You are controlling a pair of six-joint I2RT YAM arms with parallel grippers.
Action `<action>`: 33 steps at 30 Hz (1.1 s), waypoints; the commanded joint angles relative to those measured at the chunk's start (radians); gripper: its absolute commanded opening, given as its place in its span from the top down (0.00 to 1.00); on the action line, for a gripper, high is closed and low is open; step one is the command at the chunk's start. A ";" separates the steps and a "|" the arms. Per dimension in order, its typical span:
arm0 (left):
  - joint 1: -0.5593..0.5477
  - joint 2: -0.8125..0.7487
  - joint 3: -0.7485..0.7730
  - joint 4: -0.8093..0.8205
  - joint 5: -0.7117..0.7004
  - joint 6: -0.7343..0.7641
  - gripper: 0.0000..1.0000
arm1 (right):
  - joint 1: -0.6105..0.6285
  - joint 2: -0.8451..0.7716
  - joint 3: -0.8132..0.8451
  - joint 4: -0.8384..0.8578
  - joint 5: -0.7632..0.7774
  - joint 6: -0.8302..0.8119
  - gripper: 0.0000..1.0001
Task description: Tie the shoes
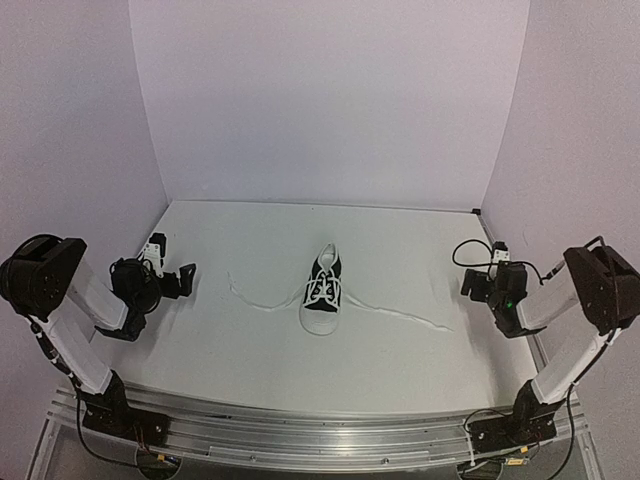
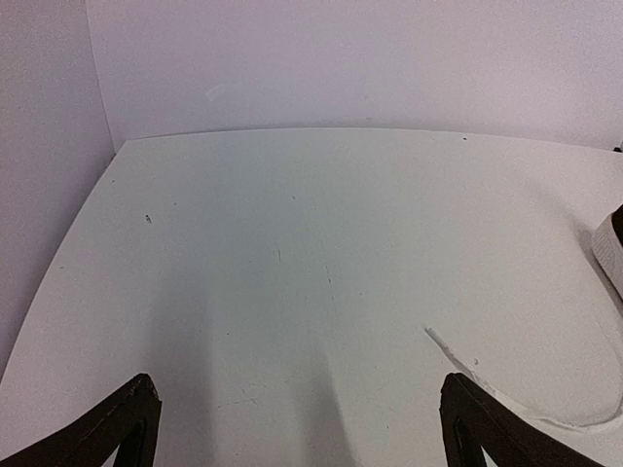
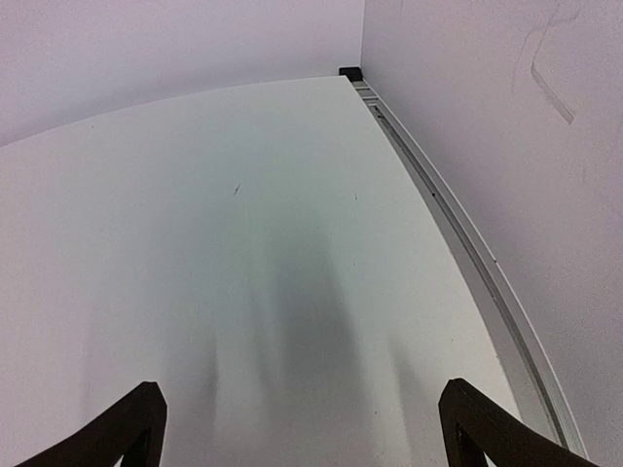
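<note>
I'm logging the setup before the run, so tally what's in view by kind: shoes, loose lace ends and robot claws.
Shoe: 1
Loose lace ends: 2, the left lace end and the right lace end
Claws: 2, the left claw and the right claw, both open
Total: 5

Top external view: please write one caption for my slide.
Small black canvas sneaker with white toe cap, long white laces spread untied on the table; left gripper and right gripper open.

No legible text, labels, brand marks, numbers or signs appear in any view, on any surface.
</note>
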 commanded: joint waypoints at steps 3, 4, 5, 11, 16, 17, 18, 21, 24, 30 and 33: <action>0.000 0.007 0.023 0.015 -0.012 -0.011 0.00 | -0.003 -0.167 0.171 -0.357 -0.025 0.006 0.02; -0.001 0.000 0.024 0.012 -0.021 -0.011 0.00 | -0.002 -0.191 0.219 -0.422 -0.064 0.014 0.02; -0.001 -0.013 0.029 -0.001 -0.034 -0.011 0.00 | -0.002 -0.208 0.262 -0.499 -0.116 0.024 0.03; -0.017 -0.190 0.285 -0.522 0.348 0.125 0.00 | 0.026 -0.187 0.538 -0.966 -0.374 0.125 0.14; -0.175 -0.200 0.381 -0.798 0.377 0.583 0.00 | 0.094 -0.018 0.896 -1.513 -0.222 0.343 0.17; -0.191 -0.193 0.400 -0.867 0.403 0.682 0.00 | 0.120 0.000 0.922 -1.585 -0.187 0.394 0.19; -0.203 -0.183 0.422 -0.947 0.456 0.790 0.00 | 0.139 0.035 0.965 -1.654 -0.165 0.445 0.21; -0.224 -0.123 0.514 -1.281 0.552 1.147 0.04 | 0.186 0.101 1.023 -1.820 -0.147 0.578 0.25; -0.228 -0.054 0.573 -1.406 0.575 1.339 0.19 | 0.274 0.124 1.014 -1.848 -0.174 0.506 0.25; -0.257 0.129 0.722 -1.484 0.574 1.447 0.09 | 0.342 0.155 0.964 -1.806 -0.352 0.197 0.23; -0.287 0.168 0.737 -1.457 0.576 1.475 0.08 | 0.342 0.144 0.919 -1.752 -0.378 0.096 0.22</action>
